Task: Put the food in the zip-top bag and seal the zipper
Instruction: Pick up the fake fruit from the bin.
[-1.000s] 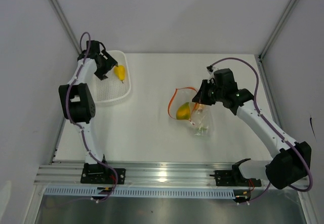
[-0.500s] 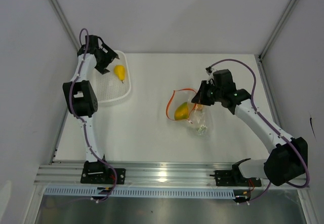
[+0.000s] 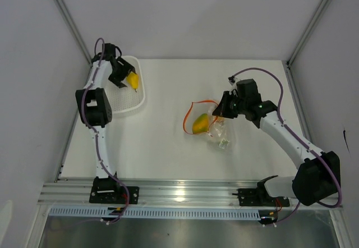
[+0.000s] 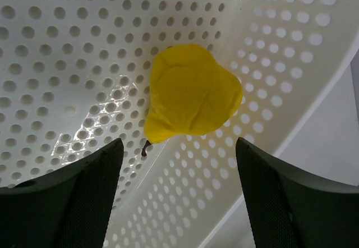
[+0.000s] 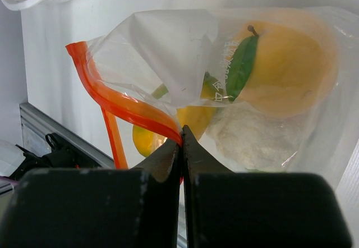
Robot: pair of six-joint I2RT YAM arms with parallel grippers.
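Bag first: clear crinkly plastic zip-top bag [image 3: 220,133] lies slumped on white table [image 3: 168,152], mouth gaping twd the left arm's side. Orange-red zipper strip [image 3: 190,109] along bag's mouth stands up in an open loop, unsealed. Inside bag, seen thru the film: round orange fruit w/ green leaf [image 5: 291,71], yellow-green fruit [image 3: 201,123] nearest the mouth, and white cauliflower-like piece [image 5: 247,138] just under the orange one in the wrist view.

Right gripper [image 5: 182,133] is at far side of bag's mouth, fingers clenched tight on the zipper strip, pinching it w/ a bit of film; no gap btwn the pads.

Well left of bag & further back, apart from it: white perforated plastic basket [image 3: 126,106]. Yellow pear-shaped fruit [image 4: 190,93] lies in basket agnst the wall on the side nearest bag, narrow stem end twd the fingers in the wrist view. Left gripper [image 4: 176,147] hovers over that pear, fingers spread wide either side of it, not touching it, holding nothing.
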